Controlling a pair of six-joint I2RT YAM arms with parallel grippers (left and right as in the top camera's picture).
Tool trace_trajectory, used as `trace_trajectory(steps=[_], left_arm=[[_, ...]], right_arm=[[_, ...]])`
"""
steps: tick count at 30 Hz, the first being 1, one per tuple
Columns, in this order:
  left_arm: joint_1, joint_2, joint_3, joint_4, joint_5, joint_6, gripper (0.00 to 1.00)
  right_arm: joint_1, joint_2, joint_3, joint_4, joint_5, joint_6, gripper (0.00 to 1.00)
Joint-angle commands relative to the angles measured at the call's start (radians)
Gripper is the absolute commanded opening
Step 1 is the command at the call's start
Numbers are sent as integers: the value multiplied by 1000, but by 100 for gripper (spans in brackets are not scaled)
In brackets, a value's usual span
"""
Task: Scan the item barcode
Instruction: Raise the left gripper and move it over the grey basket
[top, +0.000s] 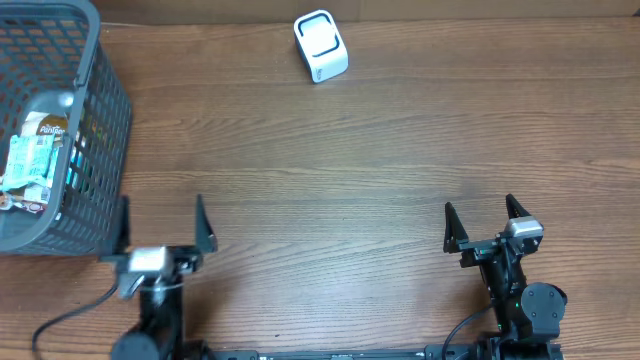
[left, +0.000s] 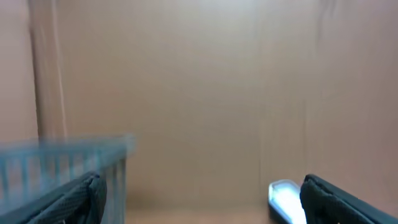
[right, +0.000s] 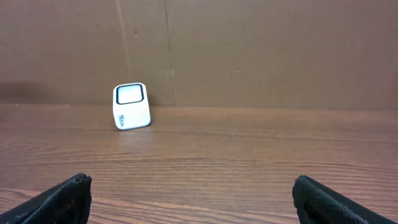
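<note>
**Item lies at 10 o'clock from the left jaws, scanner far across the table**

The left gripper (top: 162, 222) stands spread to its full width and holds nothing. The right gripper (top: 481, 215) is equally wide and equally bare. Both hover well above the near edge of the brown wooden table (top: 330, 170), fingers pointing toward 12 o'clock.

The left gripper's outer finger sits just beside the near right corner of the grey plastic mesh basket (top: 108, 130); whether they touch cannot be told. Inside the basket, at about 10 o'clock from the left jaws, lie the packaged items (top: 35, 150), a white-and-green packet uppermost. They overlap, so no long axis can be read with confidence.

The left arm is plainly the nearer one; the right is well apart from the basket, which lies at 9 to 10 o'clock from it.

The white box-shaped barcode scanner (top: 320, 46) stands at the far edge, between 1 and 2 o'clock from the left jaws and between 10 and 11 from the right. Nothing has been brought to it yet.
</note>
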Motion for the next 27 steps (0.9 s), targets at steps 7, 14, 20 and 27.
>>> trace_trajectory(steps=[7, 14, 20, 27], left_arm=[[-6, -9, 454, -282, 110, -10, 100], [-6, 50, 727, -679, 106, -22, 100], [-6, 255, 969, -962, 106, -45, 100], [-6, 605, 1252, -1302, 113, -60, 100]], right_arm=[[-3, -8, -11, 5, 6, 5, 100], [-3, -8, -11, 5, 6, 5, 100], [-3, -8, -11, 5, 6, 5, 100], [-3, -8, -11, 5, 6, 5, 100]])
